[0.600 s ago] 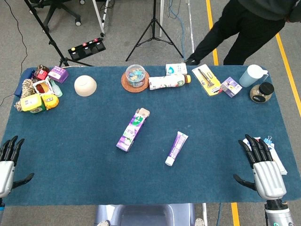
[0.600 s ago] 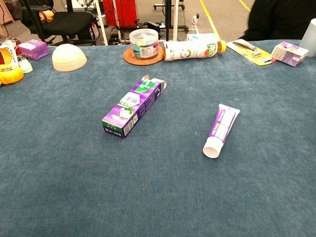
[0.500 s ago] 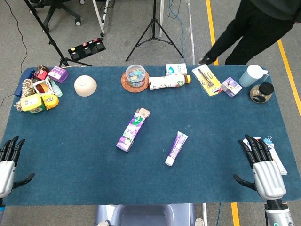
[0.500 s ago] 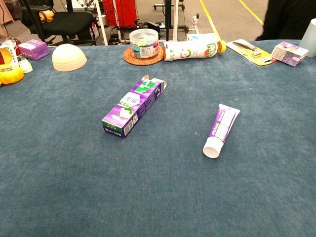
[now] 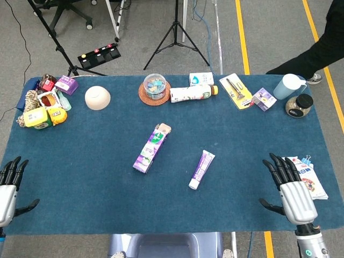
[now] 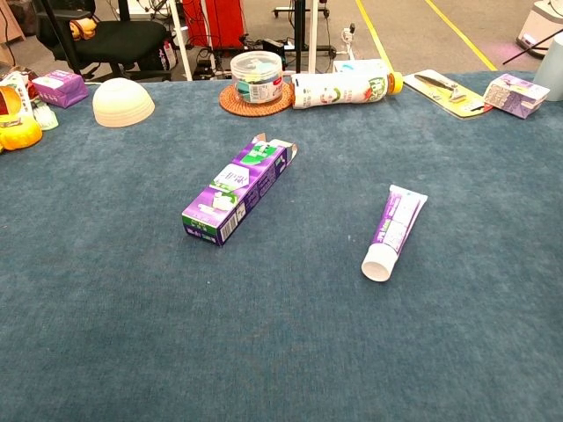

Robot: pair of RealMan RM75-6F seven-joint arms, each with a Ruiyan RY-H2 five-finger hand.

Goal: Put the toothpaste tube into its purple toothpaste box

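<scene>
Hovering at the near right corner of the table [image 5: 80,209], the right hand [image 5: 291,189] has its fingers spread apart and nothing in them, palm down, fingertips aimed away from the robot. It shows only in the head view; the chest view catches neither hand.

From that hand the toothpaste tube [image 5: 201,169] lies toward the table's middle and slightly farther from the robot, with bare blue cloth between them. The tube's long axis runs nearly front to back, tilted a little: its white cap end points toward the robot, its flat crimped end away and slightly to the right.

Beyond the tube, farther from the right hand, the purple toothpaste box [image 5: 152,148] lies on its side, roughly parallel to the tube. Its opened flaps are at the far end, away from the robot, as the chest view makes plain. Tube and box are apart, not touching.

The left hand [image 5: 9,188] sits at the near left corner, fingers likewise apart and empty, well away from the tube, with the box between them.

So the right hand is judged the nearer one for the tube, reaching left and slightly forward. The left hand is better placed for the box. The tube would probably need turning to meet the far open end.
</scene>
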